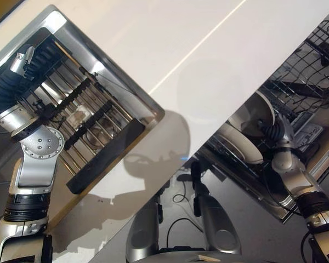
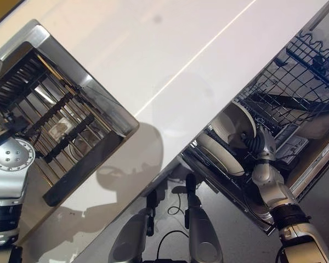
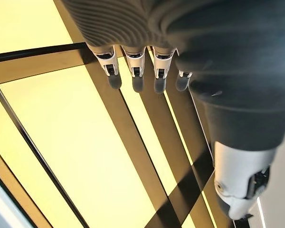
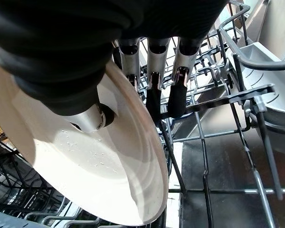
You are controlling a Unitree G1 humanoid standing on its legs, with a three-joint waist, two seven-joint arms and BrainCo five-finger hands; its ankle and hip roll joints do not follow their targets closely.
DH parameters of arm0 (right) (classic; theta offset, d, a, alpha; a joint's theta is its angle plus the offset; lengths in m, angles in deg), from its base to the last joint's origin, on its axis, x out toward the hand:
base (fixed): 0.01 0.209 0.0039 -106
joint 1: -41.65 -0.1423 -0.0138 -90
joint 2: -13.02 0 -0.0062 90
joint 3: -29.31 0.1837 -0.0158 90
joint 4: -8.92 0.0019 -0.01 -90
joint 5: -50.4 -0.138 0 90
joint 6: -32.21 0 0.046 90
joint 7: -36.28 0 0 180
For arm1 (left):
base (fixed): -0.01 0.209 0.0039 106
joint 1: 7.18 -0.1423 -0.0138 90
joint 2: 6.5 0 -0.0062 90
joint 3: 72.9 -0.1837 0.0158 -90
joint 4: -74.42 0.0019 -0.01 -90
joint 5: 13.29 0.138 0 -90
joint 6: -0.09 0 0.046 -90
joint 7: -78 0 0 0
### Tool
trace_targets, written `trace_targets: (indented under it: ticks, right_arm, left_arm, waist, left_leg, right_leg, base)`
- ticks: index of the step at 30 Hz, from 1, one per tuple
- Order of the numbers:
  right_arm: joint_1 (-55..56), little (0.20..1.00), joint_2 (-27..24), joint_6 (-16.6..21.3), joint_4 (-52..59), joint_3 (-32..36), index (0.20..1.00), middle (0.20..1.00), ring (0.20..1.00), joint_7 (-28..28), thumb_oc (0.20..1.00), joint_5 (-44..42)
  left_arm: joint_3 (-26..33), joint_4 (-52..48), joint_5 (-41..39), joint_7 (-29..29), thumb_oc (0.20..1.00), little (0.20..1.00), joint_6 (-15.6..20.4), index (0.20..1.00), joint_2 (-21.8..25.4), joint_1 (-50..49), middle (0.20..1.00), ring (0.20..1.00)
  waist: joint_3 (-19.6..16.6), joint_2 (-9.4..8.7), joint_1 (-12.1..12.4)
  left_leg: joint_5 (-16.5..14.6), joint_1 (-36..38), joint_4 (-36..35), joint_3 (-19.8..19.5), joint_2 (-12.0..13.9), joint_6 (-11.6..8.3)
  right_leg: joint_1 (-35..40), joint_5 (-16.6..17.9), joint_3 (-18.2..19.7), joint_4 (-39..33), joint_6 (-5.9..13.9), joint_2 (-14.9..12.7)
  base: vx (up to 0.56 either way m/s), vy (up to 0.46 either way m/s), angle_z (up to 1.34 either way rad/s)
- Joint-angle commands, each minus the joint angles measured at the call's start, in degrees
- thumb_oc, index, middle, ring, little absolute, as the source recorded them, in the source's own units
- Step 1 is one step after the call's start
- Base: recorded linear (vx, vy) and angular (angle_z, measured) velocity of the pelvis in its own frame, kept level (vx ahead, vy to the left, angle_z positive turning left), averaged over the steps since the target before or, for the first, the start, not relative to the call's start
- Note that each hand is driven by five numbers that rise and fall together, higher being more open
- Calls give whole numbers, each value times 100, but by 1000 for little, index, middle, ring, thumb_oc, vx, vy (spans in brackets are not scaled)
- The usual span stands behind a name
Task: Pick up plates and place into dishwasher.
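My right hand [image 1: 272, 133] reaches into the dishwasher's lower rack [image 1: 302, 70]. In the right wrist view a white plate [image 4: 102, 159] stands on edge among the rack's tines, with my thumb on its face and my fingers [image 4: 154, 71] behind its rim. From the head camera two white plates stand side by side at that hand, one [image 1: 256, 112] further in and one [image 1: 239, 143] nearer the counter. My left hand [image 1: 11, 82] hangs over the sink [image 1: 59, 26]. Its fingers [image 3: 135, 73] point upward and hold nothing.
A black wire dish rack [image 1: 82, 116] sits in the steel sink at the left. The white counter [image 1: 208, 66] runs between the sink and the dishwasher. A grey cutlery basket [image 4: 275, 90] sits further inside the wire rack.
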Motion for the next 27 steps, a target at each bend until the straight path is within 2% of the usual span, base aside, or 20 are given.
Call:
trace_targets:
  ticks: [1, 2, 6, 14, 16, 21, 27]
  right_arm:
    - [505, 721, 174, -181, -212, -482, 721, 721, 721, -128, 721, -45]
    - [521, 1000, 188, -196, -217, -465, 1000, 1000, 1000, -137, 1000, -59]
    - [579, 1000, 252, -283, -208, -407, 1000, 1000, 1000, -99, 1000, -143]
    - [756, 1000, 340, -61, 531, 294, 1000, 1000, 1000, 693, 1000, -423]
    - [839, 1000, 400, -113, 864, 512, 1000, 1000, 1000, 893, 1000, -345]
    - [1013, 1000, 481, -258, 1356, 925, 1000, 1000, 1000, 962, 1000, -279]
    - [1156, 1000, 610, -344, 1842, 1396, 1000, 1000, 1000, 1222, 1000, -574]
  left_arm:
    - [-38, -9, 179, 110, 1000, 1000, 67, 1000, 175, 80, 1000, 1000]
    - [-33, -22, 170, 83, 1000, 1000, 48, 1000, 185, 76, 1000, 1000]
    - [-14, -44, 179, 48, 1000, 1000, 39, 1000, 168, 30, 1000, 1000]
    - [117, -52, 239, 43, 1000, 1000, 148, 1000, 121, -235, 1000, 1000]
    - [173, -66, 283, 36, 1000, 1000, 232, 1000, 41, -385, 1000, 1000]
    - [331, -118, 311, -52, 1000, 1000, 332, 1000, -93, -682, 1000, 1000]
    - [486, -174, 322, -208, 1000, 1000, 357, 1000, -244, -997, 1000, 1000]
  waist:
    - [-286, 41, 33]
    - [-307, 33, 35]
    - [-362, 8, 43]
    - [-495, -43, 5]
    - [-561, -62, -13]
    - [-756, -100, -37]
    - [-1018, -115, -73]
  left_leg:
    - [486, -517, -100, -369, -114, 307]
    - [479, -498, -102, -375, -106, 304]
    - [476, -446, -124, -393, -103, 311]
    - [450, -272, -199, -416, -67, 343]
    - [430, -217, -209, -403, -65, 352]
    - [419, -58, -287, -338, -46, 366]
    - [377, 182, -321, -278, -18, 367]
  right_leg:
    - [-69, -921, -91, 832, 335, -352]
    - [-54, -925, -96, 834, 338, -350]
    - [8, -925, -97, 816, 333, -332]
    - [168, -922, -77, 765, 345, -291]
    - [218, -924, -54, 745, 349, -280]
    - [367, -917, -13, 654, 363, -269]
    - [599, -942, 44, 587, 346, -247]
  base:
    - [-6, -15, 3]
    - [-3, -17, 5]
    - [-7, -10, 7]
    - [-4, -4, 3]
    - [0, 0, 0]
    - [9, 10, -4]
    - [45, 7, -5]
